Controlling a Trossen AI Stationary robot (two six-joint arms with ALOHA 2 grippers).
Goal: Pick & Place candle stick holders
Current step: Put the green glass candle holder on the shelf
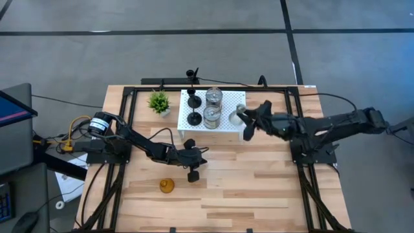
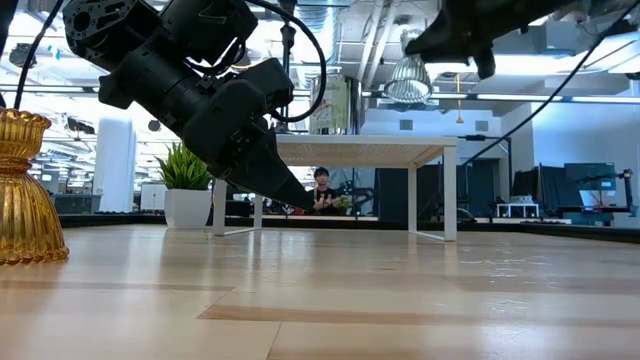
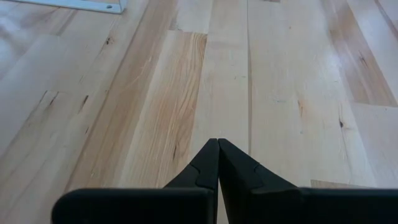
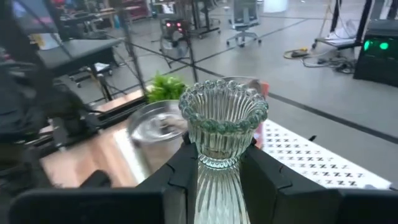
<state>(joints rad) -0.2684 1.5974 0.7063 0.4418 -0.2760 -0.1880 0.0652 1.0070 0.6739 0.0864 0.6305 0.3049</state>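
Gripping a ribbed greyish-olive bell-shaped holder (image 4: 222, 134) between narrowed fingers, right gripper (image 1: 244, 120) hovering above the white perforated stand's (image 1: 194, 120) right end, beside two clear glass jars (image 1: 212, 107). Hanging pinched together and empty over bare table (image 3: 280, 74), left gripper (image 3: 218, 163), with the amber holder (image 1: 167, 186) just front-left of it.

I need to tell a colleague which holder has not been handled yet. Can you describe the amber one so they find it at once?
Start at the wooden table and go to its front edge, left of centre, near the left gripper. The amber holder stands there alone on bare wood. It is the only golden, bell-shaped piece; the other holders are at the white stand across the table.
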